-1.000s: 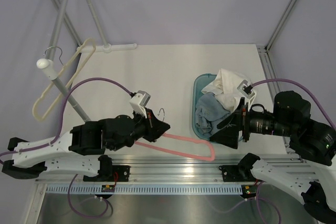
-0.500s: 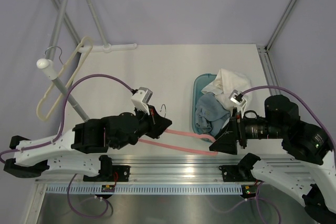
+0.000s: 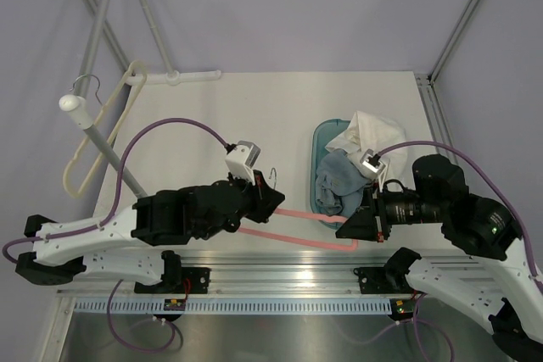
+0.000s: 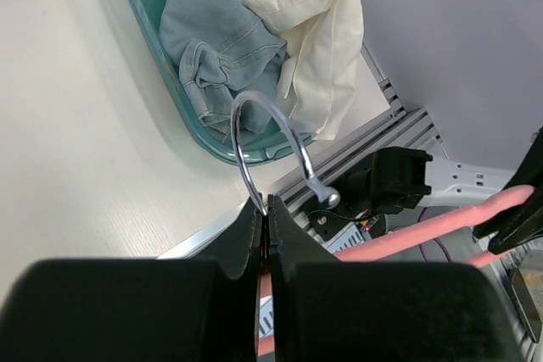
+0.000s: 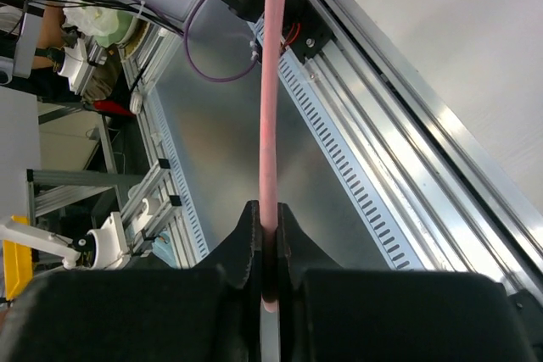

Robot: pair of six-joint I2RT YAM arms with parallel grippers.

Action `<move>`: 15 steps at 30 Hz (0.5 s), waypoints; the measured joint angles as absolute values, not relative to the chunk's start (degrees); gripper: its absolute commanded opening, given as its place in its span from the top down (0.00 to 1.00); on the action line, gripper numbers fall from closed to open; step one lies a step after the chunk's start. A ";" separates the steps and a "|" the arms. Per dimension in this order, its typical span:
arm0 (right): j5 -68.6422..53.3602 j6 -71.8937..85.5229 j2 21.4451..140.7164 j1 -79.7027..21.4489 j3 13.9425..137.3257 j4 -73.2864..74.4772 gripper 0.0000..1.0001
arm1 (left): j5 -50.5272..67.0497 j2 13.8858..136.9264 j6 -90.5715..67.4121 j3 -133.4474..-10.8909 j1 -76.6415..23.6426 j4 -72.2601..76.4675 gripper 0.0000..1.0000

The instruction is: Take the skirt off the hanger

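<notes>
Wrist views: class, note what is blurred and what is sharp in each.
Left wrist view: the black left gripper is blurred; the silver metal hook and blue denim are sharp. Right wrist view: the right gripper blurs; the pink plastic hanger bar is sharp beyond it.

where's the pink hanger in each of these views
Top external: the pink hanger lies low in the centre, just above the silver rail.
Left wrist: its pink bar is at the lower right.
Right wrist: it runs straight up the middle.
Shared landmark: the silver rail along the table's near edge, at right of centre in the left wrist view and crossing diagonally in the right wrist view.
</notes>
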State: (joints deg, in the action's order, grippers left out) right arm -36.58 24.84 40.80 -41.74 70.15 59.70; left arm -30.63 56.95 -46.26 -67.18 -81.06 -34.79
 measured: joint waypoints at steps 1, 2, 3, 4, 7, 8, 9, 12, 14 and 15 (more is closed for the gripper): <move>-36.67 24.84 40.71 -41.76 69.91 59.33 1.00 | -30.68 56.97 -46.17 -67.18 -80.99 -34.92 0.71; -36.60 24.88 40.60 -41.76 69.58 58.96 1.00 | -30.46 56.95 -46.00 -67.18 -80.99 -34.81 0.63; -36.21 24.82 40.58 -41.76 69.32 58.96 1.00 | -30.20 56.82 -45.63 -67.18 -81.01 -34.41 0.56; -35.55 24.84 40.58 -41.74 69.12 59.07 1.00 | -29.98 56.66 -45.17 -67.18 -81.01 -34.24 0.44; -33.61 24.86 40.53 -41.74 69.06 60.07 1.00 | -27.97 55.24 -44.03 -67.09 -81.03 -32.47 0.24; -32.97 24.86 40.42 -41.74 69.06 60.40 1.00 | -27.09 54.24 -43.33 -66.94 -81.08 -31.77 0.20; -32.36 24.84 40.32 -41.74 69.06 60.75 1.00 | -26.26 53.01 -43.03 -66.57 -81.12 -31.03 0.17; -31.64 24.80 39.86 -41.74 69.06 61.98 1.00 | -24.40 48.14 -42.30 -64.75 -81.12 -29.63 0.06; -31.46 24.71 39.64 -41.74 69.06 62.65 1.00 | -23.68 44.86 -41.95 -63.22 -81.14 -29.43 0.01; -31.53 24.62 39.57 -41.74 69.06 62.96 1.00 | -23.44 43.22 -41.93 -62.46 -81.17 -29.50 0.01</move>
